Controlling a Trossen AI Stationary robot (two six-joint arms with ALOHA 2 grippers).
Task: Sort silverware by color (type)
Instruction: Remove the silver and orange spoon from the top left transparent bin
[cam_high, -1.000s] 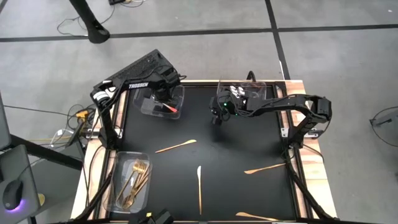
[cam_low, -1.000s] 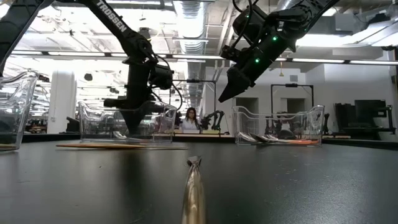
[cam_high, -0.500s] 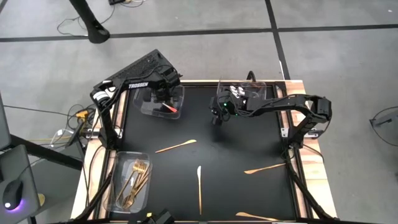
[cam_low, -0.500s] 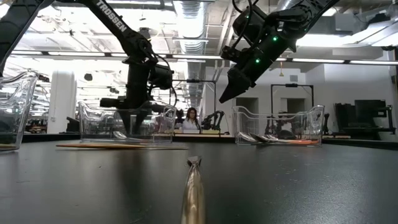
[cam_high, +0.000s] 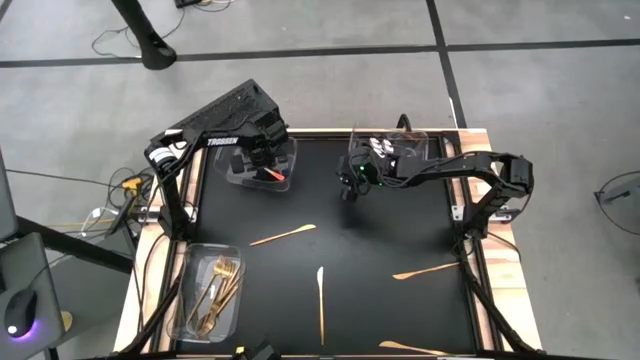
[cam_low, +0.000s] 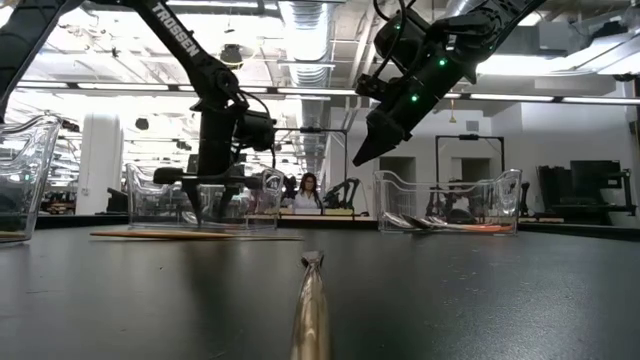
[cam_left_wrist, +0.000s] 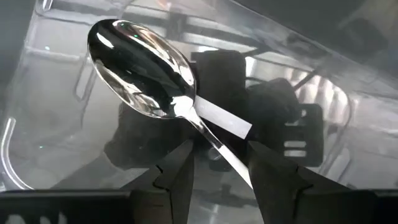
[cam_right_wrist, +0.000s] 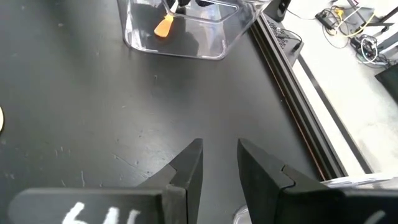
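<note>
- High view: the left gripper is seen over the clear tray at the table's far left, where a spoon with an orange-red handle lies. The right gripper is held above bare table just beside the far right tray. Gold knives are left loose on the table: one lies slantwise near the middle, one with its long axis running from near edge to far edge, one towards the right side. Gold forks are gathered in the near left tray. The slanted knife is judged nearer to the left arm.
- Low view: the left gripper is seen dipped into its tray, fingers parted. The right gripper hangs well above the table, empty. Spoons are seen lying in the right tray. A person is seen far behind.
- Left wrist view: the fingers are spread apart, with the spoon's neck passing between them untouched; the bowl points away from the fingers.
- Right wrist view: the fingers are parted over bare table with nothing between them; the far left tray with an orange handle end is seen well ahead.
</note>
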